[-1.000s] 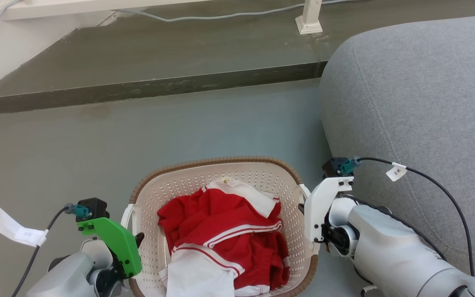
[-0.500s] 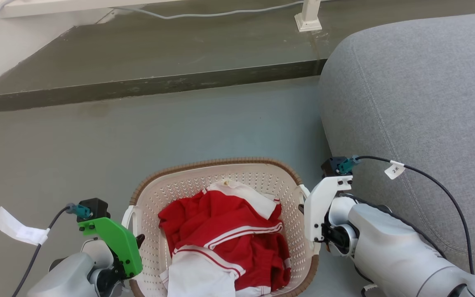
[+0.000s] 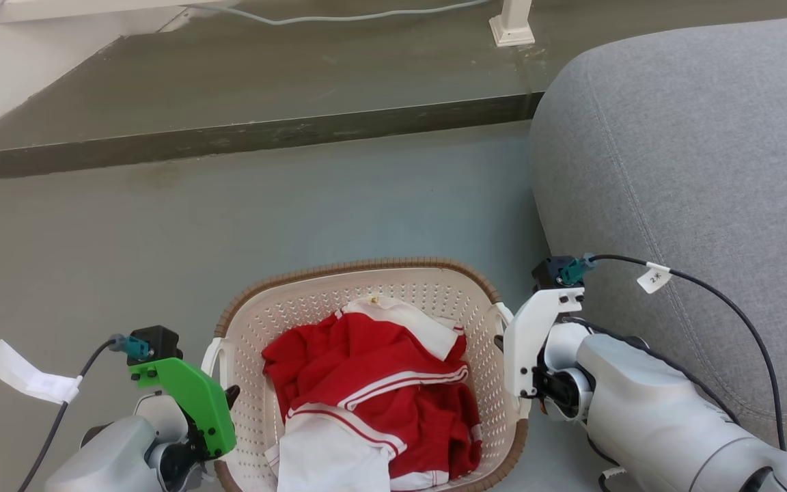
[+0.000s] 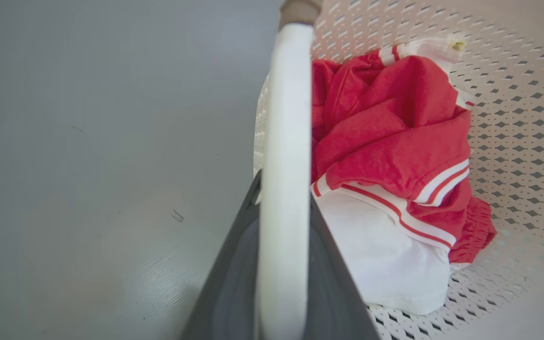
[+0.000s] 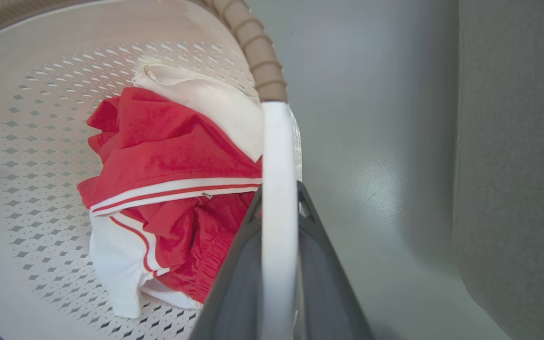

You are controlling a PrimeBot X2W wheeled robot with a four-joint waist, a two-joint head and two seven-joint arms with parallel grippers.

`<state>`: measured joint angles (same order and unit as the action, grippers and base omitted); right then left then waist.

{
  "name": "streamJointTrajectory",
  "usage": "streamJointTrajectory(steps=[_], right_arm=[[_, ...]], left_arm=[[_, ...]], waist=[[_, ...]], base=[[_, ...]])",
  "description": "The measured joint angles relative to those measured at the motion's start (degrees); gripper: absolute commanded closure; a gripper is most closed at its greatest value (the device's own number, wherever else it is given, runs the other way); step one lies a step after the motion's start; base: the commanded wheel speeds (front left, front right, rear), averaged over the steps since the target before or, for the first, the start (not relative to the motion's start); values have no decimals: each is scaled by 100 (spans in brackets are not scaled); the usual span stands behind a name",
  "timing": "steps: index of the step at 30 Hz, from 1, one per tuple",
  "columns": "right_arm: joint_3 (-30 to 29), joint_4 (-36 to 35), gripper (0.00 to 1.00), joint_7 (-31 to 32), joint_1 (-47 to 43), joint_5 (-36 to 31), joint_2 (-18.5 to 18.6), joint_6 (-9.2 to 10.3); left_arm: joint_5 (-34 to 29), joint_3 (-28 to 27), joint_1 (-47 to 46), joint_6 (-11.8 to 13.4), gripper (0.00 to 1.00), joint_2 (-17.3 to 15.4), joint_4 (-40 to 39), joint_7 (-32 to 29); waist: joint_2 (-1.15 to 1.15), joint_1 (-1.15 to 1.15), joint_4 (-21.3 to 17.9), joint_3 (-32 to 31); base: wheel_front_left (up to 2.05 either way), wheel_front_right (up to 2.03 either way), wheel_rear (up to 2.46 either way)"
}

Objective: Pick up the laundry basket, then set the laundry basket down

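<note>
The laundry basket (image 3: 359, 264), cream with perforated walls and a brown rim, is at the bottom centre of the head view, with red and white clothes (image 3: 366, 383) inside. My left gripper (image 3: 229, 396), under its green mount, is shut on the basket's left white handle (image 4: 284, 141). The dark fingers (image 4: 234, 283) flank the handle in the left wrist view. My right gripper (image 3: 501, 344), under its white mount, is shut on the right handle (image 5: 276, 156), with its fingers (image 5: 319, 274) on both sides. I cannot tell whether the basket's base touches the floor.
A grey sofa (image 3: 694, 171) stands close to my right arm. A dark raised step (image 3: 250, 133) crosses the far floor, with a white post foot (image 3: 511, 29) and a cable (image 3: 339, 17) on it. Bare grey floor (image 3: 298, 205) lies ahead and to the left.
The step, post foot and sofa edge sit slightly higher in the picture, while the basket and both grippers keep their places. Both grips are unchanged.
</note>
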<state>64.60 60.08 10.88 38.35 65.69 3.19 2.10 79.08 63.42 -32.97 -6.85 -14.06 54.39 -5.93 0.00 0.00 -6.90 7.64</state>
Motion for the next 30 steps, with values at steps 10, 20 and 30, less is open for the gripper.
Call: streamJointTrajectory(steps=[10, 20, 30], right_arm=[[60, 0, 100, -26, 2, 83, 3, 43], [99, 0, 100, -113, 54, 96, 5, 51], [113, -56, 100, -409, 177, 135, -3, 109]], left_arm=[[42, 41, -14, 0, 100, -1, -4, 26], [42, 66, -63, 0, 100, -13, -19, 80], [42, 74, -248, 0, 100, -135, -134, 215]], waist=[[0, 0, -7, 56], [0, 0, -11, 128], [0, 0, -6, 383]], base=[[0, 0, 0], [0, 0, 0], [0, 0, 0]])
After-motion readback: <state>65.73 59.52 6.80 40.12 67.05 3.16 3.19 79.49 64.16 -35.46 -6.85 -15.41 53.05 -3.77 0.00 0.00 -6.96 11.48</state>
